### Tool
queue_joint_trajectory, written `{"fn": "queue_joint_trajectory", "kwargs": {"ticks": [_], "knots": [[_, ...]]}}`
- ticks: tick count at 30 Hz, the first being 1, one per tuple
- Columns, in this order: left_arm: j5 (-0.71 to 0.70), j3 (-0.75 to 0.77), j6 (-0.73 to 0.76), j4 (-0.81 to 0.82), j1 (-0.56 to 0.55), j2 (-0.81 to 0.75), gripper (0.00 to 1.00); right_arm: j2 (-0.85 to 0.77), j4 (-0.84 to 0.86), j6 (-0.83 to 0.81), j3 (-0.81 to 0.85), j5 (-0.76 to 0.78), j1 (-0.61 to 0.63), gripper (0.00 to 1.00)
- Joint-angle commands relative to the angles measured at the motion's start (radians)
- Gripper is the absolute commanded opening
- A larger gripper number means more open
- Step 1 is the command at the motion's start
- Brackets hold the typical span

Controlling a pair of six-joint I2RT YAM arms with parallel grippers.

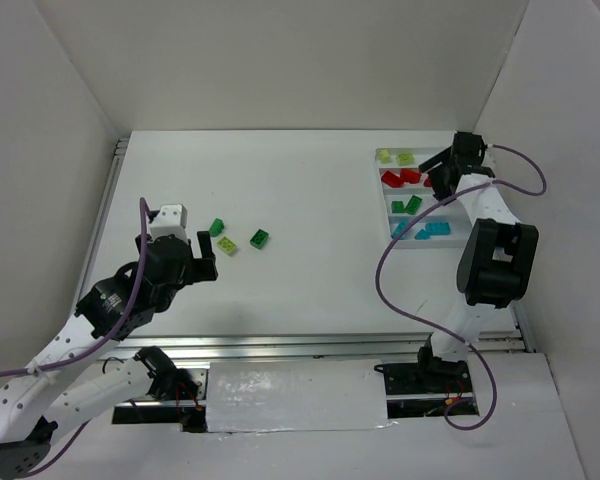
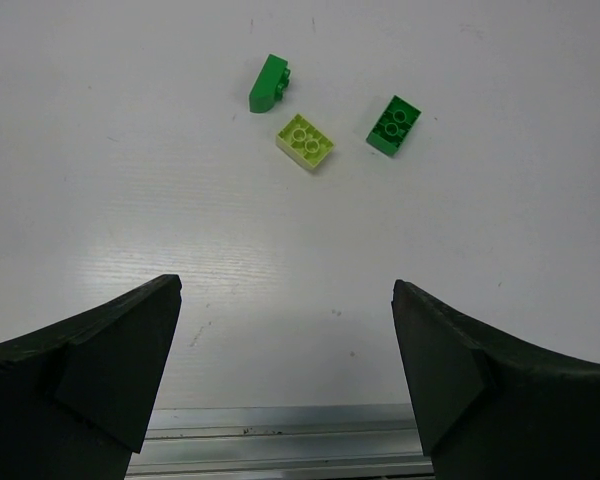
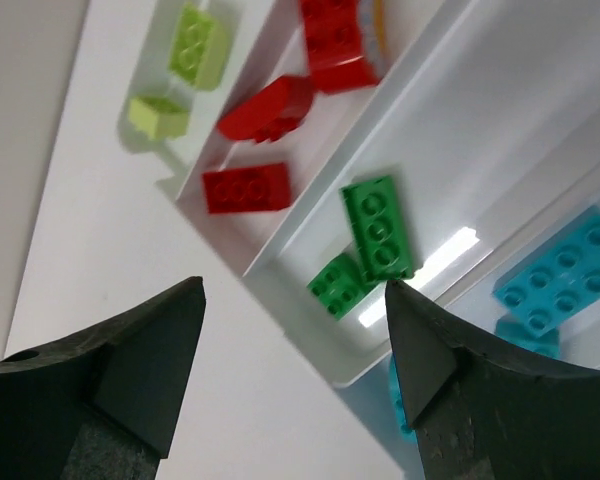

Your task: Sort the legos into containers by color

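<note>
The desk (image 1: pixel 280 200) is white, and so is the tray (image 3: pixel 500 110). The tray holds red legos (image 3: pixel 245 188), green legos (image 3: pixel 378 228), blue legos (image 3: pixel 560 270) and yellow-green legos (image 3: pixel 200 48). On the desk are two green bricks (image 2: pixel 394 125) and one yellow-green brick (image 2: pixel 305 141). The fingers (image 2: pixel 90 390) are black. The cable (image 1: pixel 400 290) is purple.

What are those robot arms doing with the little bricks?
They are sorting bricks by color into a white tray. The right gripper hangs open and empty over the tray's red and green rows. The left gripper, wide open, hovers above three loose bricks on the table: two dark green, one pale yellow-green, not yet sorted.
</note>
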Motion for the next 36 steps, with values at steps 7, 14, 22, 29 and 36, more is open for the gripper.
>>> {"fn": "queue_joint_trajectory", "kwargs": {"ticks": [7, 14, 22, 29, 36], "knots": [[-0.210, 0.033, -0.141, -0.101, 0.001, -0.015, 0.99, -0.225, 0.001, -0.163, -0.054, 0.008, 0.363, 0.81], [-0.330, 0.053, -0.253, -0.199, 0.002, -0.075, 0.99, -0.106, -0.107, -0.181, 0.047, 0.193, 0.767, 0.96], [-0.273, 0.029, -0.184, -0.131, 0.004, -0.115, 1.00, 0.297, -0.422, 0.102, 0.493, 0.423, 0.995, 1.00], [-0.244, 0.030, -0.155, -0.118, 0.004, -0.086, 0.99, 0.502, -0.501, 0.227, 0.691, 0.454, 1.054, 0.99], [-0.227, 0.023, -0.138, -0.098, 0.005, -0.119, 0.99, 0.543, -0.472, 0.228, 0.660, 0.414, 1.063, 0.92]]}}
